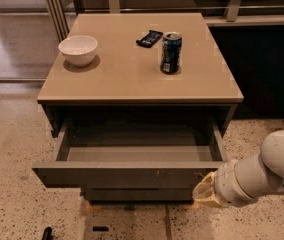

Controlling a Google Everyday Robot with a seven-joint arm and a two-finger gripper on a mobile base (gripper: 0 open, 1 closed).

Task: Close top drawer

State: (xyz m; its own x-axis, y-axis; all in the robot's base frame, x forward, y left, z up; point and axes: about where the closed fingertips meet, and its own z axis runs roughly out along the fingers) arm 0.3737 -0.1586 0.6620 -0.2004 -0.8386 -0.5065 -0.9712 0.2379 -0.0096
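Task not yet accomplished. The top drawer (122, 175) stands drawn well out from beneath the front edge of the table (132, 84), its bare grey interior fully exposed and its flat front panel hanging well forward of that edge. The hand (205, 190) sits low in front of the table's right front corner, just beside or against the right end of the drawer's front panel; contact cannot be confirmed, and the hand is clenched. It grasps nothing that shows. On the table top are a white bowl (78, 49) at the left rear, a blue drinks can (171, 52) right of centre, and a small dark packet (148, 37) behind the can. Judgement: the whole closing travel is outstanding; the panel must be pushed back under the table edge until it sits flush.
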